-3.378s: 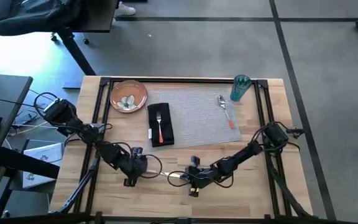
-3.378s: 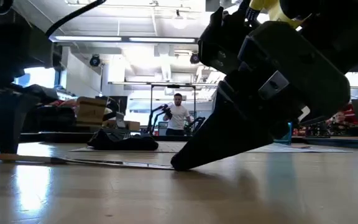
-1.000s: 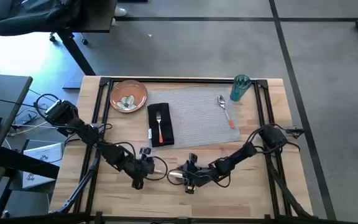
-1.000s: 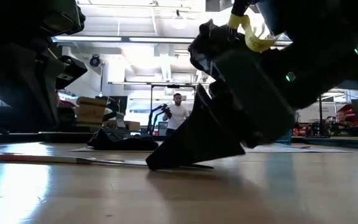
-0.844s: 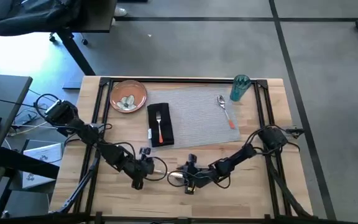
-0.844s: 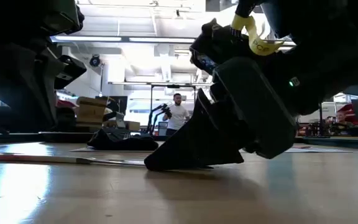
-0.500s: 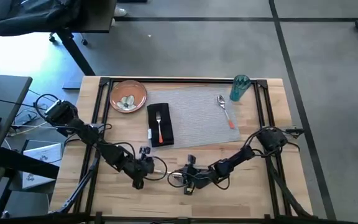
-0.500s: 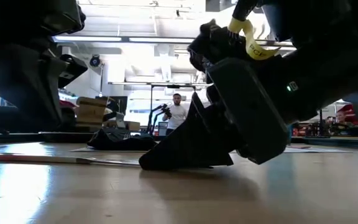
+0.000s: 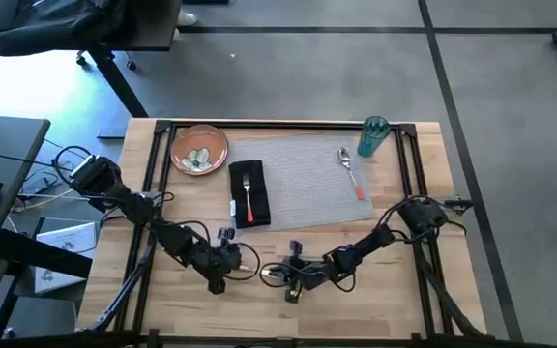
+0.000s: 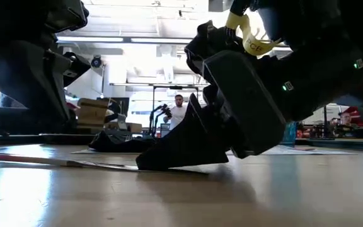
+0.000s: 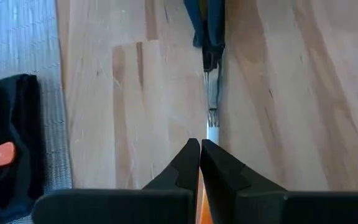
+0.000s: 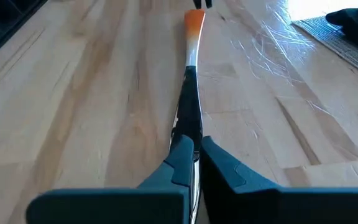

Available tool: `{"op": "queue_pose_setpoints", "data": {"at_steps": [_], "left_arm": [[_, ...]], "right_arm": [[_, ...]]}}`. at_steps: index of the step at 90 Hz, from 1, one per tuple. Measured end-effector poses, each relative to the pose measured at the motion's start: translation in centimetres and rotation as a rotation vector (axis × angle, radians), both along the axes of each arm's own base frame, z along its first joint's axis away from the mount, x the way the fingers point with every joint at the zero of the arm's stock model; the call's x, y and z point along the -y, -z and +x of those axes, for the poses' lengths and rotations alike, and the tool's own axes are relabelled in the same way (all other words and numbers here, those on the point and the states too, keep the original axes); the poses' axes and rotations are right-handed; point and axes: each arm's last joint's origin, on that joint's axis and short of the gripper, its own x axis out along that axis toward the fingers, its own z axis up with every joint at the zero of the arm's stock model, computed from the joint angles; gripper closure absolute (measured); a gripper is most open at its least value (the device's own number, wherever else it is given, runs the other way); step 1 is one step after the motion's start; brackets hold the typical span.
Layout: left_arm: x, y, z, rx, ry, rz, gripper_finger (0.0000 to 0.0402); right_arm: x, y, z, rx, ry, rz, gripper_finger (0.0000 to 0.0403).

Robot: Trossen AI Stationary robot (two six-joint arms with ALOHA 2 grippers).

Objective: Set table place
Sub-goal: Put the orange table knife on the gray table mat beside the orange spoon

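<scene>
Both arms are working low near the front edge of the table (image 9: pixel 395 290), roughly at its middle; between them a knife (image 11: pixel 211 102) with an orange handle is lying flat on the bare wood. The left gripper (image 11: pixel 200 144) is hovering closed just above the handle end (a sliver of orange is showing between its fingers); the blade is running away from it toward the right gripper (image 12: pixel 194 144). That gripper is pinching the metal blade with its fingers nearly together, their tips touching the wood. In the high view the two grippers are facing each other, close but apart.

Farther back, the grey placemat (image 9: pixel 307 179) is lying across the middle of the table toward the far edge; the black napkin (image 9: pixel 239 179) is resting on the placemat's left edge, carrying the fork (image 9: pixel 249 196); the spoon (image 9: pixel 350 172) is lying on the mat's right part. The teal cup (image 9: pixel 373 135) is standing upright at the placemat's far right corner; the orange-brown plate (image 9: pixel 201 148) is sitting near the table's far left corner, just beside the mat.

A person (image 10: pixel 179 113) is standing in the room beyond.
</scene>
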Motion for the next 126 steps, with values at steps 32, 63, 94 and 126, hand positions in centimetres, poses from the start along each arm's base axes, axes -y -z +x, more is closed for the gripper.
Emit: {"op": "queue_pose_setpoints", "data": {"at_steps": [32, 63, 94, 126], "left_arm": [[0.8, -0.8, 1.0, 0.092, 0.072, -0.134, 0.04], [0.2, -1.1, 1.6, 0.122, 0.01, -0.186, 0.032], [-0.5, -0.6, 2.5, 0.175, -0.067, -0.124, 0.0308], [-0.6, 3.4, 1.6, -0.094, -0.152, -0.134, 0.0309]], "right_arm": [[0.0, 0.0, 0.2, 0.043, -0.012, -0.022, 0.0402], [0.2, -3.3, 0.2, 0.079, -0.041, -0.139, 0.0402], [-0.1, -5.9, -0.1, 0.052, -0.012, 0.118, 0.0402], [1.0, -4.8, -0.6, -0.092, 0.134, 0.176, 0.0403]]}}
